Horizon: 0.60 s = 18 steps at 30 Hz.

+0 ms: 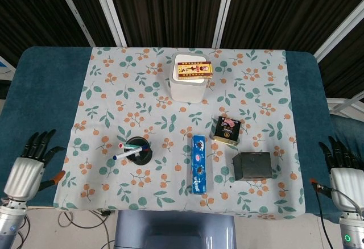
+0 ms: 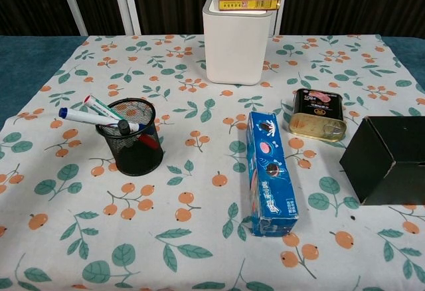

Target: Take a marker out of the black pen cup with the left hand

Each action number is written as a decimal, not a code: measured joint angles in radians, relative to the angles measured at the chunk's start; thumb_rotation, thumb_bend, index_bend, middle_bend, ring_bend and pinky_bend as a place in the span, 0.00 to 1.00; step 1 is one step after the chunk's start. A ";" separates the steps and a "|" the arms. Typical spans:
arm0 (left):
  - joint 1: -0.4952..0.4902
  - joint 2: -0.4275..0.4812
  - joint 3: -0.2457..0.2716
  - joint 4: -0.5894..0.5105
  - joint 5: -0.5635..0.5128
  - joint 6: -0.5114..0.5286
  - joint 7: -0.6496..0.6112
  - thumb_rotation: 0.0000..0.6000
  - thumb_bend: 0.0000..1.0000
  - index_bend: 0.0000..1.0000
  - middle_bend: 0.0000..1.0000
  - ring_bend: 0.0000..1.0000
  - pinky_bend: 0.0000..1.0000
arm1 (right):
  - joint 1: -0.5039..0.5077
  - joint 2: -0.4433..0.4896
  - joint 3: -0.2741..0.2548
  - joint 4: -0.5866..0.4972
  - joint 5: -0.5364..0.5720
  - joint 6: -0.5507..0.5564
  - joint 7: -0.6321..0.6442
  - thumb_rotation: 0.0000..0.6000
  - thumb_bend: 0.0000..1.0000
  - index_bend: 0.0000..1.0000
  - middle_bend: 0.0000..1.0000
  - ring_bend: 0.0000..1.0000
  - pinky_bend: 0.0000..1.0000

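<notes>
A black mesh pen cup [image 1: 138,152] [image 2: 130,138] stands on the floral cloth, left of centre. Several markers [image 1: 126,153] [image 2: 93,114] lean out of it toward the left, one with a blue cap, one with a green and red end. My left hand [image 1: 29,166] hovers over the blue table edge at the far left, fingers spread and empty, well apart from the cup. My right hand [image 1: 343,172] is at the far right edge, fingers apart, holding nothing. Neither hand shows in the chest view.
A blue cookie box [image 1: 198,163] lies right of the cup. A tin can [image 1: 227,130] and a black box [image 1: 252,165] sit further right. A white container [image 1: 190,78] with a yellow box [image 1: 194,69] on top stands at the back.
</notes>
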 measured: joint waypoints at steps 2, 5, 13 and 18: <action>-0.024 -0.023 -0.005 0.011 0.012 -0.017 0.009 1.00 0.18 0.32 0.00 0.00 0.00 | -0.001 0.000 0.000 0.000 0.000 0.001 -0.001 1.00 0.19 0.13 0.00 0.06 0.20; -0.064 -0.050 -0.020 0.013 0.024 -0.052 0.046 1.00 0.22 0.33 0.00 0.00 0.00 | -0.002 0.001 0.000 -0.003 0.006 -0.002 0.000 1.00 0.19 0.13 0.00 0.06 0.20; -0.162 -0.103 -0.058 -0.033 -0.003 -0.204 0.160 1.00 0.22 0.35 0.00 0.00 0.00 | -0.003 0.005 0.003 -0.010 0.017 -0.008 0.001 1.00 0.19 0.13 0.00 0.06 0.20; -0.194 -0.150 -0.056 -0.034 -0.020 -0.245 0.190 1.00 0.22 0.39 0.00 0.00 0.00 | -0.002 0.005 0.004 -0.011 0.019 -0.008 0.003 1.00 0.19 0.13 0.00 0.06 0.20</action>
